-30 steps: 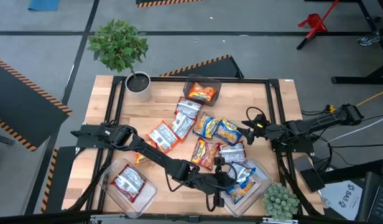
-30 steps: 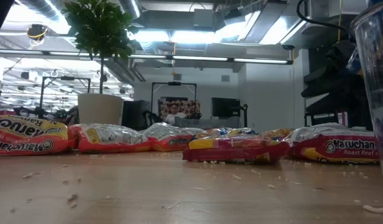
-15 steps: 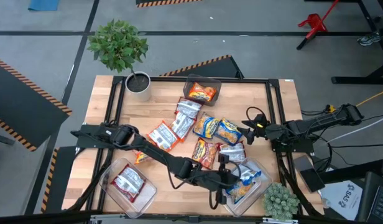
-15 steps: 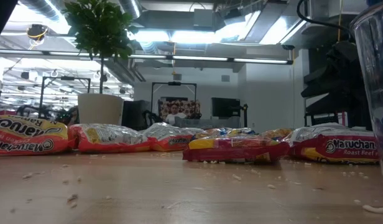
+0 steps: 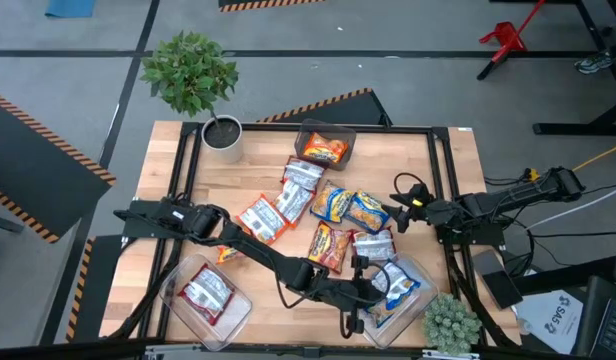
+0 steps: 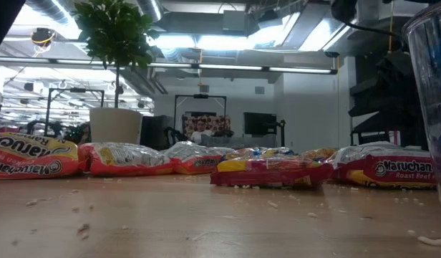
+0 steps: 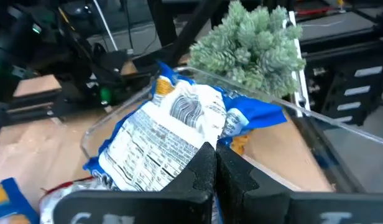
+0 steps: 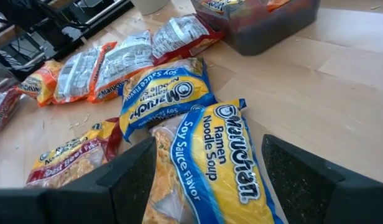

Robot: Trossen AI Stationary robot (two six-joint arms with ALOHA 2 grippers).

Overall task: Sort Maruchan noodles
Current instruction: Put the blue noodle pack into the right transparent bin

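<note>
Over the last second the left pincer (image 5: 380, 290) has held a blue-and-yellow packet (image 5: 396, 285) over the clear bin (image 5: 420, 272) at about five o'clock on the tabletop (image 5: 248, 175). In the left wrist view the fingers (image 7: 207, 171) are pressed together on the edge of that packet (image 7: 173, 127), which hangs above the bin's rim (image 7: 291, 109) with the spiky green plant (image 7: 253, 40) just beyond. I judge the packet close to being dropped among the blue ones already in that bin, so the blue sort is advancing. The right pincer (image 5: 396, 212) waits at three o'clock beside the pile, its fingers (image 8: 126, 177) spread apart over two soy-sauce packets (image 8: 204, 143). The remaining loose packets (image 5: 318, 215) lie clustered at the centre, an orange packet (image 5: 325, 150) sits in the bin at twelve o'clock, and a silver-and-red packet (image 5: 206, 292) lies in the bin at seven o'clock.
</note>
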